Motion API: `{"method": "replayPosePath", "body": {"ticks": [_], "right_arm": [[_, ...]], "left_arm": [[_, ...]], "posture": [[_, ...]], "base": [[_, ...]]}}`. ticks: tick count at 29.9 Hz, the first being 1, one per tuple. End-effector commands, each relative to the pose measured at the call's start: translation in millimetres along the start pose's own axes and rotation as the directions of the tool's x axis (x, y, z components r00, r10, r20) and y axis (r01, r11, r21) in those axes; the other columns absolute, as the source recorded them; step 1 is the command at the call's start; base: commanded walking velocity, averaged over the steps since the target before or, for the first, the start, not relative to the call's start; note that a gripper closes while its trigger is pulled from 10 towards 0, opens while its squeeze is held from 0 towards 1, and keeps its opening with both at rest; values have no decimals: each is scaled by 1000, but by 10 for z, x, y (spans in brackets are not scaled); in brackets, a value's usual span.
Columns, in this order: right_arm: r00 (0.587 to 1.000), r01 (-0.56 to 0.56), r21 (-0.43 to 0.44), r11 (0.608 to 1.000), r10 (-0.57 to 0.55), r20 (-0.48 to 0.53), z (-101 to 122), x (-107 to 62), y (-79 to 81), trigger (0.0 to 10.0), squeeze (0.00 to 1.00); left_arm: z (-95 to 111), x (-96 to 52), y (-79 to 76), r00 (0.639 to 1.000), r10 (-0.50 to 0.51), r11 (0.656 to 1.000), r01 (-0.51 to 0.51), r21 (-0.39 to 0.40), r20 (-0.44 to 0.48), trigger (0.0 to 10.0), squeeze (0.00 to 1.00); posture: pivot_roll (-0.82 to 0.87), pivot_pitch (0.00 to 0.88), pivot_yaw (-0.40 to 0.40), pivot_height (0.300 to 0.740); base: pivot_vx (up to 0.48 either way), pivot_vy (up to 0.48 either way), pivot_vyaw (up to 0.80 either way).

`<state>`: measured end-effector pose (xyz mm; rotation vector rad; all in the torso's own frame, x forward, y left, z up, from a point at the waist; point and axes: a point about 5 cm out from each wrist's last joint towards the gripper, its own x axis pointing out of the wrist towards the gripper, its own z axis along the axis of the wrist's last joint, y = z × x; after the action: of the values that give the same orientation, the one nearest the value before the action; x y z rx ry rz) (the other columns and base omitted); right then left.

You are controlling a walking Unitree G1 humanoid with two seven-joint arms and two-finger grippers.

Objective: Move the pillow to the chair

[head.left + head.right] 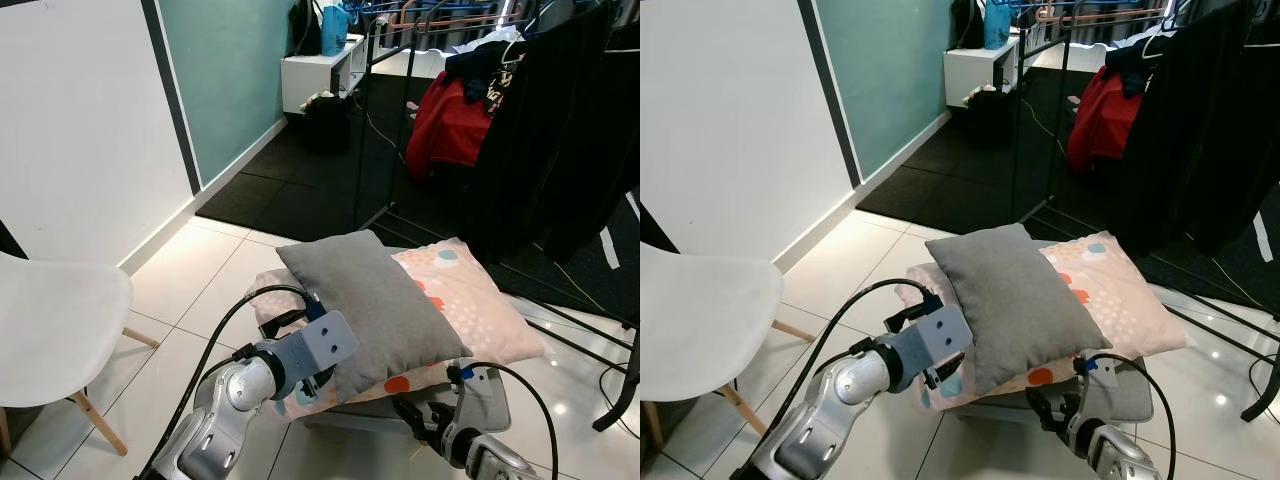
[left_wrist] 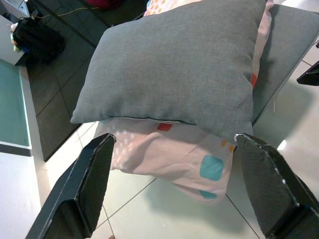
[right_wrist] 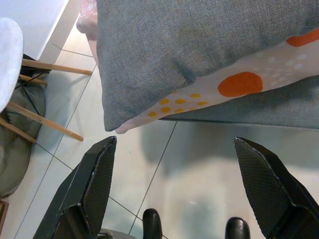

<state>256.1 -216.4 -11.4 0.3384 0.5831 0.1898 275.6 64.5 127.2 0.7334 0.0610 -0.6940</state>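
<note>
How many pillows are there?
2. The grey pillow lies on top of the pink patterned pillow, both stacked on a grey seat. More could be hidden underneath.

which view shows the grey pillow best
The left eye view: the grey rectangular fabric pillow shows whole, lying on the pink patterned pillow. The right eye view shows it about as well. The left wrist view frames most of it between that open pincer's fingers; the right wrist view catches a large part of it.

Glossy white floor tiles (image 1: 210, 290) meet dark carpet (image 1: 300, 190); white and teal walls (image 1: 230, 70), a clothes rack (image 1: 560, 120) behind.
</note>
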Motion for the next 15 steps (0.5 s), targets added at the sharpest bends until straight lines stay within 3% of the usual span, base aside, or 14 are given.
{"method": "replayPosePath", "body": {"ticks": [1, 9, 15], "right_arm": [[1000, 5, 6, 1000, -5, -12, -28, -13, -2, 10000, 0], [1000, 6, 1, 1000, -5, -17, -16, -12, -5, 10000, 0], [1000, 10, 3, 1000, -9, -15, -14, -13, -2, 10000, 0]], "left_arm": [[22, -11, -8, 1000, -4, 999, 4, 36, 2, 10000, 0], [51, 22, -29, 1000, -8, 996, 8, 93, 4, 10000, 0], [13, 14, -13, 1000, -22, 1000, 22, 16, -3, 10000, 0]], "posture": [[-92, 79, 6, 740], [-88, 77, 3, 740], [-92, 80, 7, 740]], "base": [[0, 0, 0], [0, 0, 0], [0, 0, 0]]}}
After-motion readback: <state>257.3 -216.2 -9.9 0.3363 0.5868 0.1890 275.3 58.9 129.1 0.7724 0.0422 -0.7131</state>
